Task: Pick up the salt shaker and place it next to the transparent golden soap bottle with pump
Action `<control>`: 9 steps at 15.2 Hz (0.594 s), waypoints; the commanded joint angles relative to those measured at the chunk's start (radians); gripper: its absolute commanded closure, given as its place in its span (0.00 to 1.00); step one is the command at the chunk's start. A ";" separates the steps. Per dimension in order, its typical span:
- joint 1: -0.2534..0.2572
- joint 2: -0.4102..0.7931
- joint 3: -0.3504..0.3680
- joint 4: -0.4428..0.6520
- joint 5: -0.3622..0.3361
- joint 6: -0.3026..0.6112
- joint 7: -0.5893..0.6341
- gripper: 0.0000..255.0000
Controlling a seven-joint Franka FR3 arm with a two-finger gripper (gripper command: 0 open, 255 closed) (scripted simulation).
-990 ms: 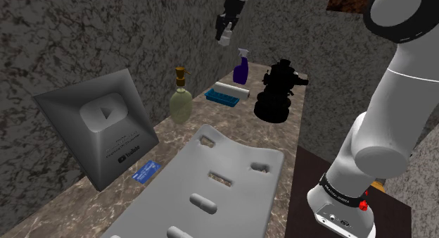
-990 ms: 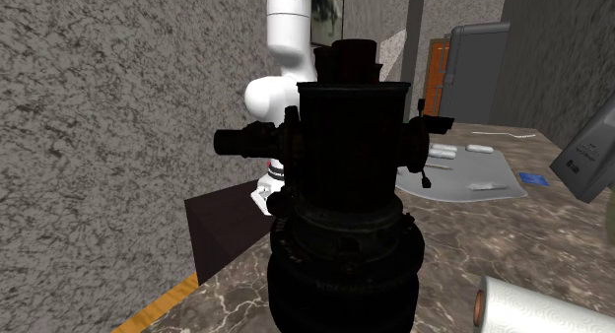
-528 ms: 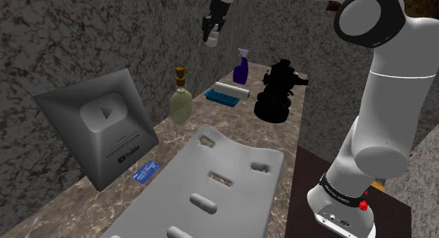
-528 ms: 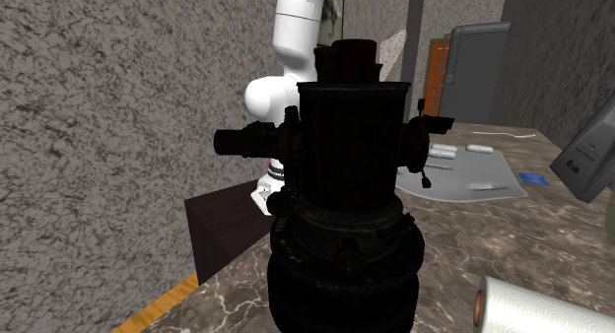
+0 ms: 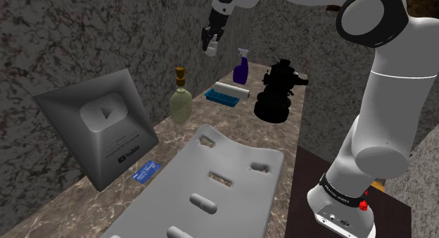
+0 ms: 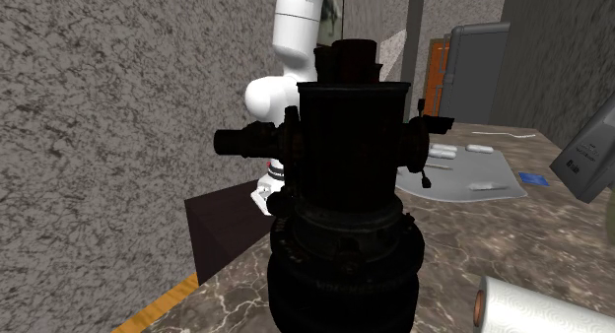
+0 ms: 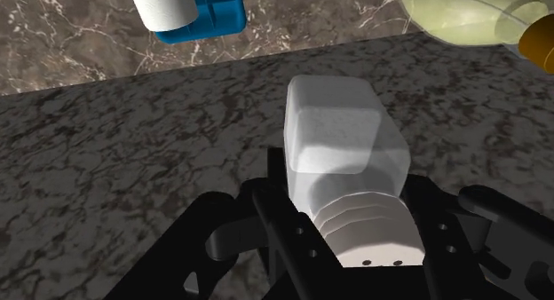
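The gripper (image 5: 211, 42) hangs high over the far end of the counter (image 5: 176, 141), close to the mottled wall (image 5: 105, 39), its jaws pinched on the shaker (image 7: 344, 152). In the wrist view the two black fingers (image 7: 282, 232) press against the shaker's sides near its ribbed white cap, which points back toward the hand. The clear body, packed with white grains, sticks out past the fingertips toward the counter below.

In the shoulder view the shaker shows as a small pale shape at the fingertips, in the air and well clear of the surface. It sits above the gap between the soap bottle (image 5: 180, 101) and the purple spray bottle (image 5: 241, 67). The soap bottle, yellowish with a golden pump, stands upright on the counter, below the gripper and toward that view's left. In the wrist view its body and pump lie off to one side of the shaker.

A blue tray (image 5: 221, 97) and a paper roll (image 5: 234, 89) lie just beside each other near the spray bottle. A black machine (image 6: 345, 203) stands at the counter's edge. A grey mat (image 5: 211, 180), a grey plaque (image 5: 98, 127) and a blue card (image 5: 146, 171) lie nearer the shoulder camera.
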 commanded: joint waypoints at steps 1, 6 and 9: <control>0.003 -0.006 0.001 -0.037 0.000 0.032 -0.001 1.00; 0.005 -0.008 0.003 -0.106 0.004 0.099 -0.009 1.00; 0.006 -0.006 0.004 -0.144 0.007 0.138 -0.015 1.00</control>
